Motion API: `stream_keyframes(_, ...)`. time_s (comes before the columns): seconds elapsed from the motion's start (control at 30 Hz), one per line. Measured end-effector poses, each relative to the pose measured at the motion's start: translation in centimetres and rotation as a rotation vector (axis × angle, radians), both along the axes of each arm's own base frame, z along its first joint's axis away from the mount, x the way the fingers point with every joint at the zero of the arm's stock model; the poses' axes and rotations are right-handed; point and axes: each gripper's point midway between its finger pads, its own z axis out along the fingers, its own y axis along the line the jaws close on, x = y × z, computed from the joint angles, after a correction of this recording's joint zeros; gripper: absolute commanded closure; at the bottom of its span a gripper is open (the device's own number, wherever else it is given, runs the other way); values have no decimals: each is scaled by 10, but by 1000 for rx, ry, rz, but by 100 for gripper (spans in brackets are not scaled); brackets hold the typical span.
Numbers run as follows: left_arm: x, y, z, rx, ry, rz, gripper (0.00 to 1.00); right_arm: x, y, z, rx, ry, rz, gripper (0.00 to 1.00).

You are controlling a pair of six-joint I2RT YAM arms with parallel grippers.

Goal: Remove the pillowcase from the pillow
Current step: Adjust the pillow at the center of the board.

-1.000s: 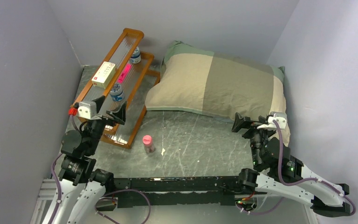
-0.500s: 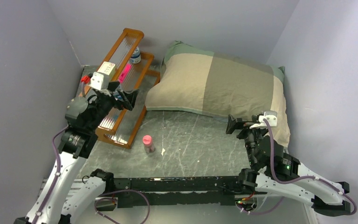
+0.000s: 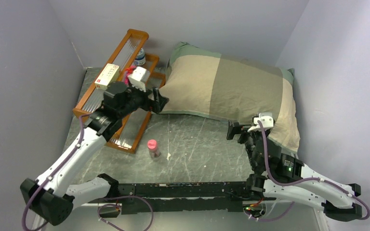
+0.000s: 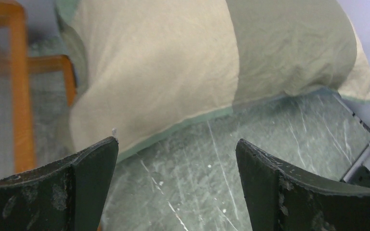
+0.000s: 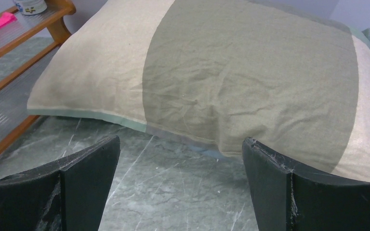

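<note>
No legible txt anywhere. White box (image 3: 107, 75) on the wooden rack (image 3: 136, 34) carries printed rows, too small to read. Bottle (image 3: 140, 57) label has blue print, also illegible (blurred in the right wrist view too).

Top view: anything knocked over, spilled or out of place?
Nothing spilled or damaged. Only oddities: a pink-capped bottle sits alone on the table, off the wooden rack, with a small white scrap beside it.

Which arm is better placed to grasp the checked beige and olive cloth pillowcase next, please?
Probably left: the left tool, open, is right at the pillowcase's near left corner, green hem just ahead of it. The right tool, also open, hangs slightly short of the near edge.
</note>
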Motion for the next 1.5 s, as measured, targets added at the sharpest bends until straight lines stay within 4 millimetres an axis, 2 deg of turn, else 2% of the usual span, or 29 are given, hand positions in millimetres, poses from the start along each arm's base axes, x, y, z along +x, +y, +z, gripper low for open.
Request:
stream_keyframes(0.17, 4, -41, -30, 63, 83, -75, 3, 2, 10, 3, -16, 16, 22, 0)
stream_keyframes(0.33, 20, -48, -66, 154, 167, -65, 3, 8, 30, 14, -41, 38, 36, 0)
stream_keyframes(0.47, 25, -47, -78, 208, 186, -63, 3, 21, 62, 14, -153, 104, 37, 0)
stream_keyframes(0.53, 24, -45, -78, 219, 184, -66, 3, 31, 80, 8, -214, 144, 36, 0)
stream_keyframes(0.6, 23, -45, -78, 223, 171, -69, 3, 45, 94, -13, -272, 203, 50, 0)
stream_keyframes(0.63, 22, -43, -79, 228, 168, -71, 3, 51, 94, -22, -289, 234, 54, 0)
stream_keyframes(0.7, 18, -40, -83, 244, 165, -77, 3, 69, 84, -37, -283, 298, 38, 0)
stream_keyframes(0.8, 17, -37, -87, 273, 157, -81, 3, 96, 51, -46, -224, 356, -44, 0)
stream_keyframes(1.07, 23, -39, -92, 330, 136, -113, 3, 121, 12, -71, -58, 455, -157, 0)
stream_keyframes(1.2, 39, -47, -101, 377, 163, -120, 3, 121, -13, -82, 13, 473, -238, 0)
stream_keyframes(1.3, 55, -52, -111, 423, 179, -115, 3, 112, -20, -89, 46, 468, -256, 0)
stream_keyframes(1.5, 73, -54, -136, 494, 180, -114, 3, 96, -31, -82, 101, 411, -280, 0)
